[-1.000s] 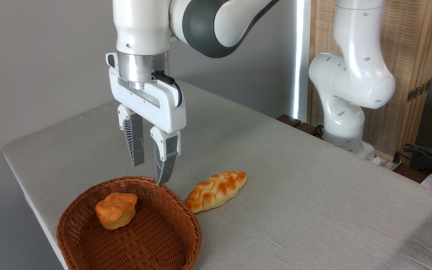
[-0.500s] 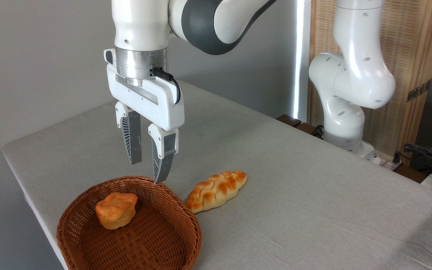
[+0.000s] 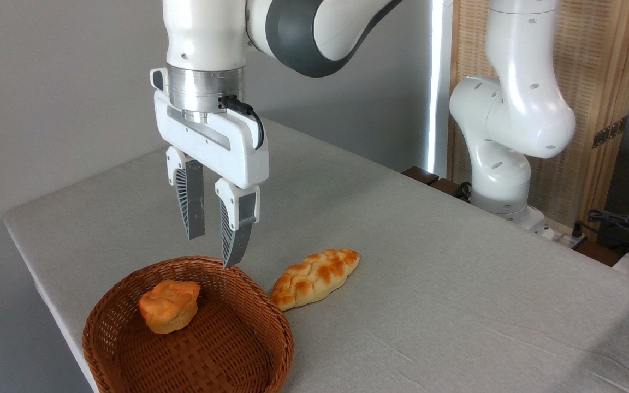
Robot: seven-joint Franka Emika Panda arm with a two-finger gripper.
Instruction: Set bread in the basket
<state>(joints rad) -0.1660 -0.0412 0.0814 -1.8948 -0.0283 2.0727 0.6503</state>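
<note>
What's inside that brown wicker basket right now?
The basket holds one small round orange bun, resting toward its back left. The braided bread lies outside on the table, at the rim. The near wall hides a strip of the basket floor.

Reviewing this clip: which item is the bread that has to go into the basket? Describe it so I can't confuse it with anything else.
Find the round wicker basket at the table's near left corner. Just outside its right rim, on the grey cloth, lies the bread: a long braided golden-brown loaf with pale seams. The small round orange bun already sits inside the basket, and the empty claw hangs above the back rim.
</note>
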